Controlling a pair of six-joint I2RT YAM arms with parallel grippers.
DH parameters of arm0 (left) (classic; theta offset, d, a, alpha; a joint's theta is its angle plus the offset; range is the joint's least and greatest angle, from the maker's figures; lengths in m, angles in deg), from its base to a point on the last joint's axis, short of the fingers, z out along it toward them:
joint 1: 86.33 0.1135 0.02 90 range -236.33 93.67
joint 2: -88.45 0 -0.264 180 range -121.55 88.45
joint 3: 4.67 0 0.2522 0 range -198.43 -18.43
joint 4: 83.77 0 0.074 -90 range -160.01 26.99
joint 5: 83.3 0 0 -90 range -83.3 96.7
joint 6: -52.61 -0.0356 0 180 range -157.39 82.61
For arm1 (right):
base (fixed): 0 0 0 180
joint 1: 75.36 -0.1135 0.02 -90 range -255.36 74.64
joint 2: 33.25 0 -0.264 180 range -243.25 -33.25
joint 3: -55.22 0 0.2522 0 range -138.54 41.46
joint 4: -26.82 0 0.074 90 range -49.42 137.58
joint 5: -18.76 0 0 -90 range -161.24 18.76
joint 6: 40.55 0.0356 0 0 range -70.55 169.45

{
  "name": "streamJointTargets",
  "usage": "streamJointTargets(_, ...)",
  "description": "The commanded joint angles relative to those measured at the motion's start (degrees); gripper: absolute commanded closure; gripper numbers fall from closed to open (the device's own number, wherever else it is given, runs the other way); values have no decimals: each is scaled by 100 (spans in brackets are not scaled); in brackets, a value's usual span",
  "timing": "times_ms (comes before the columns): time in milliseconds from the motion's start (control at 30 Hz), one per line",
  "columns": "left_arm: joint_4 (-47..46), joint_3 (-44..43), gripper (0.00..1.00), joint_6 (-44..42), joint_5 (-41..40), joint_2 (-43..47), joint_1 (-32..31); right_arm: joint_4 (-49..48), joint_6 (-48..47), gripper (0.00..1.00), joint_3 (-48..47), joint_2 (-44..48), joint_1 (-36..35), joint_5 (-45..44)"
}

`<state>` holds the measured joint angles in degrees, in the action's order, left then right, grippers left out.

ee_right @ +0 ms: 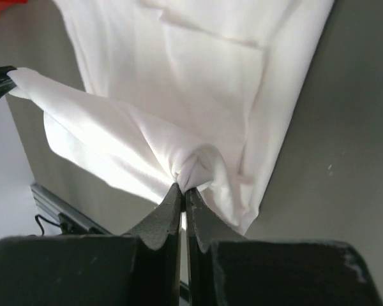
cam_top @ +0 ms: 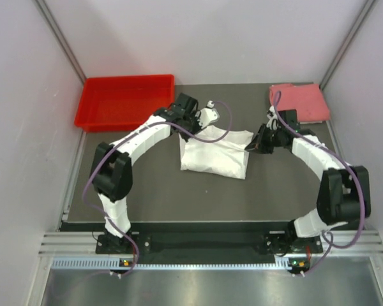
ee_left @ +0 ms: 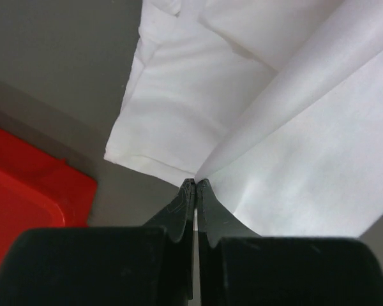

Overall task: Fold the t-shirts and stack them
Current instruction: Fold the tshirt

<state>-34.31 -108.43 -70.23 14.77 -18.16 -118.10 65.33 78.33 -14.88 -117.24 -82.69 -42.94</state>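
- Mid-way across the dark counter (cam_top: 153,191) lies the white soft cloth t-shirt (cam_top: 214,159), part-folded, its far edge lifted.
- The left claw (ee_left: 196,185) is clenched on the shirt's far-left fold, and the right claw (ee_right: 182,189) is clenched on its bunched far-right corner.
- Far right: the pink-red folded square t-shirt (cam_top: 300,102) lies flat, well apart.
- Far left: the rigid red plastic bin (cam_top: 124,102).

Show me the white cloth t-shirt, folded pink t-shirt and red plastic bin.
white cloth t-shirt (cam_top: 214,156), top view, cloth middle.
folded pink t-shirt (cam_top: 303,102), top view, centre.
red plastic bin (cam_top: 124,102), top view, bare floor.
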Motion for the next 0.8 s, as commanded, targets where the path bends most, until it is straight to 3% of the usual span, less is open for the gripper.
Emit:
streamJointTargets(0, -151, -579, 100, -249, -1194, -482, 425, -260, -261, 100, -482, -565, 381, -430)
streamJointTargets(133, -432, -1098, 100, -48, -1440, -1037, 558, -550, -94, 100, -852, -1188, 434, -623)
streamJointTargets(533, -863, -1503, 100, 128, -1572, -1784, 593, -963, 232, 99, -1653, -2297, 513, -710)
streamJointTargets(567, -863, -1538, 100, 155, -1581, -1811, 593, -981, 232, 96, -1661, -2289, 514, -763)
streamJointTargets(600, -872, -1565, 100, 172, -1598, -1846, 593, -1016, 240, 78, -1653, -2289, 514, -807)
streamJointTargets(667, -846, -1679, 82, 278, -1616, -1925, 593, -1095, 214, 59, -1679, -2280, 531, -790)
streamJointTargets(700, -828, -1723, 62, 409, -1625, -1934, 593, -1095, 171, 54, -1757, -2271, 531, -773)
streamJointTargets(767, -732, -1811, 49, 585, -1608, -1829, 610, -1034, 83, 47, -1793, -2096, 531, -764)
